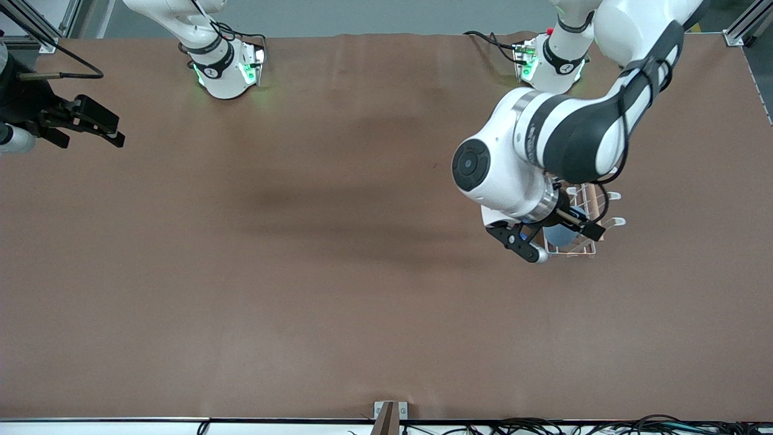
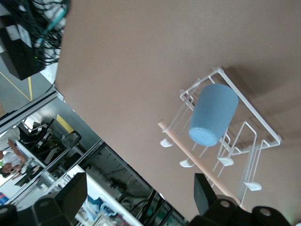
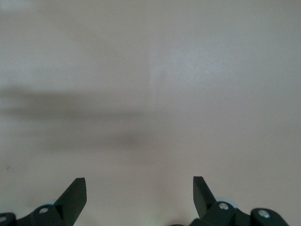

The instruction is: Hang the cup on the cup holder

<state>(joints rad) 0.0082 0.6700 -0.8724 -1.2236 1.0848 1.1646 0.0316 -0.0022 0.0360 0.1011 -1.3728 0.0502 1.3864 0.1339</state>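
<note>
The light-blue cup (image 2: 214, 114) sits tilted on a prong of the white wire cup holder (image 2: 256, 113), with its closed end toward the wooden dowel (image 2: 197, 157). In the front view the cup (image 1: 558, 234) and the holder (image 1: 616, 222) are mostly hidden under the left arm, toward the left arm's end of the table. My left gripper (image 2: 141, 193) is open and empty. It is over the holder (image 1: 561, 241) and apart from the cup. My right gripper (image 1: 90, 136) waits open and empty over bare table (image 3: 139, 188) at the right arm's end.
The brown table top (image 1: 302, 241) stretches between the two arms. A small bracket (image 1: 390, 414) stands at the table edge nearest the front camera. Cables and shelving show past the table edge in the left wrist view (image 2: 28, 42).
</note>
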